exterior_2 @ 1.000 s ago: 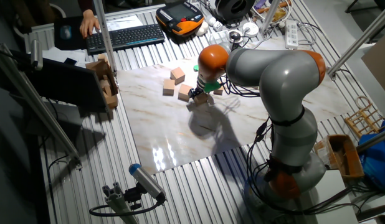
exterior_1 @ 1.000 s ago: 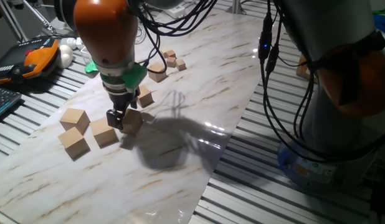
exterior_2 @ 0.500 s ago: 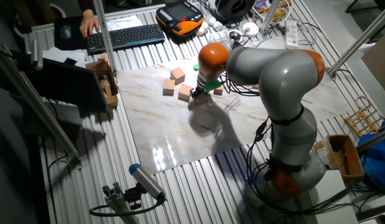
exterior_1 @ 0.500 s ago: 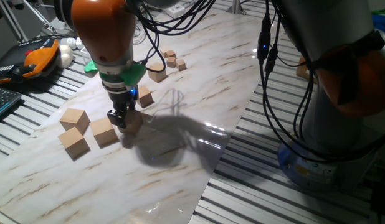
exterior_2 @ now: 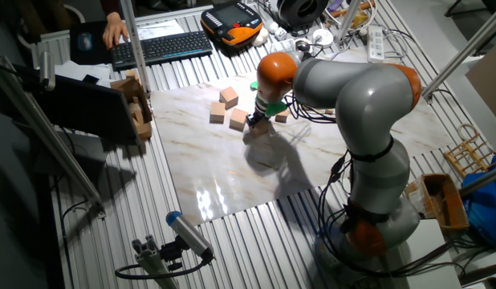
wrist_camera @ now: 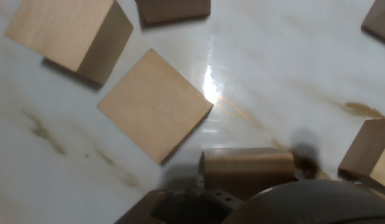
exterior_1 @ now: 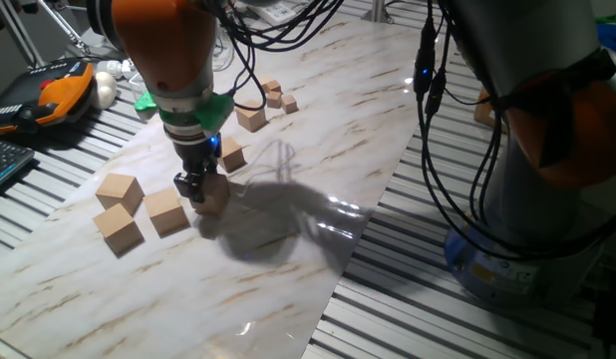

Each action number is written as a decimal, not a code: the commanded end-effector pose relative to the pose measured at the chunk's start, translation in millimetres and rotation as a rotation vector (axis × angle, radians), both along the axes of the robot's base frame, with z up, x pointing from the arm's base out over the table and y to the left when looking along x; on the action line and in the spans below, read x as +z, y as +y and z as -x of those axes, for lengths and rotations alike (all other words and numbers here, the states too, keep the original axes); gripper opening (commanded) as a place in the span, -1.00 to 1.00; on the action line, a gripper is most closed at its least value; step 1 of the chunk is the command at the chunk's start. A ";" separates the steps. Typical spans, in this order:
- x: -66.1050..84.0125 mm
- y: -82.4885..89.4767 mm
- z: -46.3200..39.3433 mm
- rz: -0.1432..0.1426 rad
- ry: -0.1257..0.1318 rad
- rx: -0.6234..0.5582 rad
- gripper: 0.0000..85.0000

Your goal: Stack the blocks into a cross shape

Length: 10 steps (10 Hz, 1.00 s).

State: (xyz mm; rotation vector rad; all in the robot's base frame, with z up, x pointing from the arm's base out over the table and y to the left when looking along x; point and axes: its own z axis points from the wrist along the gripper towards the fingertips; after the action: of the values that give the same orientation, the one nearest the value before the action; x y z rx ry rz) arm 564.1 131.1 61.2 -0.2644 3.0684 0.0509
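Large tan blocks: four. Three loose left of arm's jaws: one (exterior_1: 119, 188), one (exterior_1: 120, 225), one (exterior_1: 166, 211). Fourth (exterior_1: 213, 191) right at jaws.

Medium wooden cubes: two, beyond jaws on marble tabletop (exterior_1: 318, 150): one (exterior_1: 231, 154), one (exterior_1: 252, 118).

Tiny wooden cubes: three, cluster beyond medium ones: (exterior_1: 271, 88), (exterior_1: 275, 100), (exterior_1: 289, 104).

Robot arms: one. Keyboards: one (exterior_2: 160, 48), far side from arm base. Orange-black pendants: one (exterior_2: 232, 21), beside keyboard.

I have closed my gripper since a second ago, the block (exterior_1: 212, 192) between my fingers still on the marble top (exterior_1: 318, 120), and shifted slightly away from the neighbouring cube (exterior_1: 167, 211)
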 end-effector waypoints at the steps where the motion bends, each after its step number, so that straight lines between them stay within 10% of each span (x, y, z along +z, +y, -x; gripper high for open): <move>1: 0.9 0.4 0.3 -0.018 0.007 0.049 -1.00; 6: 10.4 6.0 7.0 0.051 -0.035 0.259 -1.00; 10: 8.1 8.9 10.2 0.048 -0.034 0.274 -1.00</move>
State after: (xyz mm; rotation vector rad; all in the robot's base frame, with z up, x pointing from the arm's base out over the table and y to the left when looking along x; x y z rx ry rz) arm 554.1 139.9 69.3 -0.6787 2.9778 -0.0115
